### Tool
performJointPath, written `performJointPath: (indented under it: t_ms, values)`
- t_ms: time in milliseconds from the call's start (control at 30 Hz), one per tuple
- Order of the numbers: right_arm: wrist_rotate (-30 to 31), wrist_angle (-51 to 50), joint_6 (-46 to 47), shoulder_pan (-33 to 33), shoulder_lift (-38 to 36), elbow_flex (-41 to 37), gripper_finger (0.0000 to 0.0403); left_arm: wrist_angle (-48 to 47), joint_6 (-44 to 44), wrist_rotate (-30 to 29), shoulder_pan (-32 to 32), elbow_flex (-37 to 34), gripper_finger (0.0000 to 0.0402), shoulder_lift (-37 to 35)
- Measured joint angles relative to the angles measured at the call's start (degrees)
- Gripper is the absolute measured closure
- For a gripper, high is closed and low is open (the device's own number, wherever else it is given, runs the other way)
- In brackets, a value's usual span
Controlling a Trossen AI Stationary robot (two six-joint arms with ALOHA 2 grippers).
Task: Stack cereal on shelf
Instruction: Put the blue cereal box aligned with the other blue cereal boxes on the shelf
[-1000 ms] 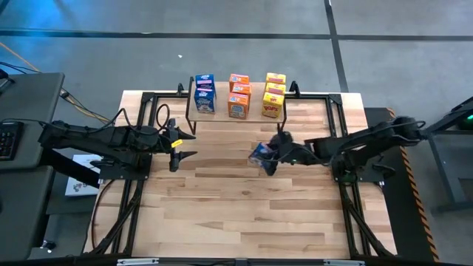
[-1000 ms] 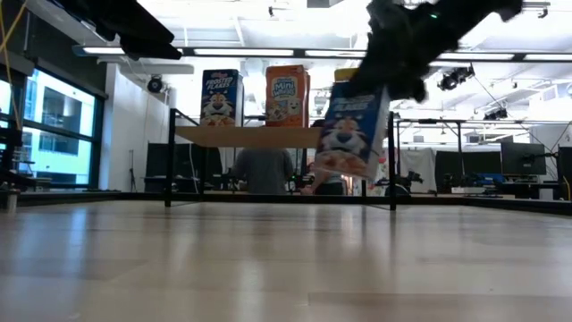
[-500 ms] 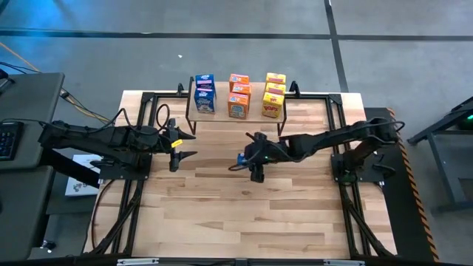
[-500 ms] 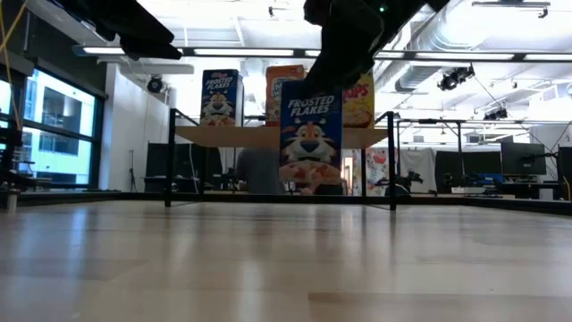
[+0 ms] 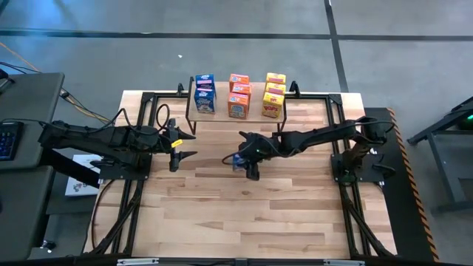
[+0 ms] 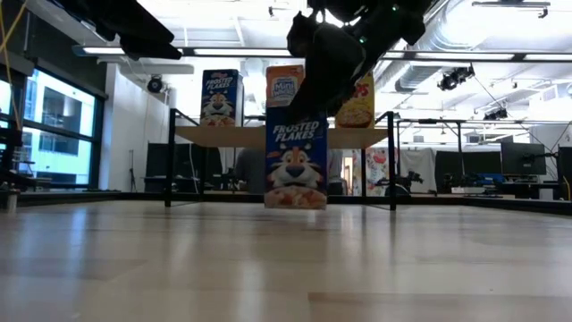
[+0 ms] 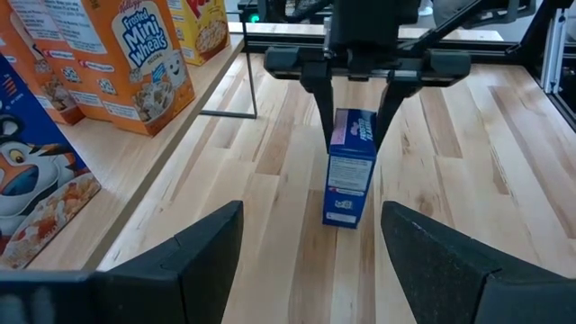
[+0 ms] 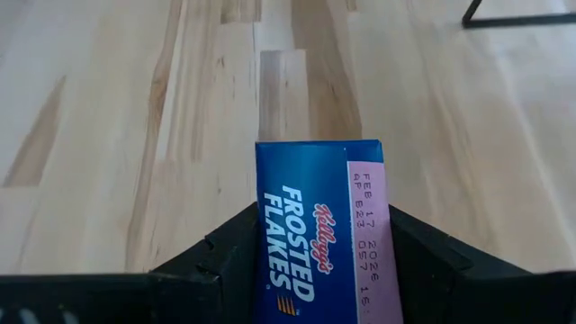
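Observation:
A blue Frosted Flakes box [image 5: 238, 159] stands upright mid-table in front of the shelf [image 5: 255, 112]; it also shows as the blue box [image 6: 296, 161] in the low view and the blue box [image 7: 351, 171] in the left wrist view. My right gripper [image 7: 355, 121] is shut on its top. The shelf's wood plank [image 6: 223, 136] carries two blue boxes [image 5: 205, 92], three orange boxes [image 5: 239, 94] and three yellow boxes [image 5: 274, 94], all upright. My left gripper [image 5: 188, 148] waits open to the left of the held box, pointing at it. My right gripper pinches the blue box near its top end [image 7: 354, 126] between both fingers, one finger [image 7: 322, 108] on each wide face. The fingers come from above, pointing down, over the top flap [image 8: 315, 207]. The box stays upright, its bottom edge [image 7: 343, 219] at the tabletop.
Black metal frame rails [image 5: 148, 97] run along the table's left, right and far edges. The shelf's wire legs [image 7: 225, 112] stand just behind the held box. Bare wood tabletop [image 5: 236, 214] stretches toward the near edge. A desk with a keyboard [image 5: 7, 140] sits off the left side.
My right gripper has carried the blue box toward the table's left and downward. The box, tilted and lifted clear a second ago, has turned upright and come down with its bottom at the tabletop. The gripper has stayed shut on it.

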Motion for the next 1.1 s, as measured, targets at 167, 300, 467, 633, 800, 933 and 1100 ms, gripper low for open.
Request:
performJointPath:
  t_ms: [167, 300, 467, 633, 800, 933, 1100]
  values:
    - [0.86, 0.0, -1.45, 0.02, -0.02, 0.0, 0.0201, 0.0, 0.0, 0.0, -0.02, 0.0, 0.0145, 0.02]
    - [0.84, 0.51, -1.29, -0.07, -0.02, -0.46, 0.018, 0.0, -0.02, 0.0, -0.02, 0.0, 0.0145, 0.01]
    - [1.07, -0.28, -0.91, -0.07, -0.02, -0.72, 0.0159, -0.02, -0.01, 0.0, -0.02, 0.0, 0.0145, 0.01]
    - [1.49, -0.47, -0.99, -0.07, -0.06, -0.72, 0.0155, 0.0, -0.01, -0.01, -0.01, 0.0, 0.0145, 0.02]
    - [1.41, -1.34, -1.36, -0.07, -1.12, -0.72, 0.0155, -0.01, 0.0, -0.02, 0.0, 0.0, 0.0145, 0.0]
    - [1.82, -3.6, -1.39, -0.07, -4.57, -0.72, 0.0155, 0.01, -0.01, -0.02, -0.01, 0.0, 0.0145, 0.0]
    - [4.28, -7.73, -1.95, -0.07, -10.35, -0.72, 0.0155, -0.02, 0.0, -0.02, -0.02, 0.0, 0.0145, 0.02]
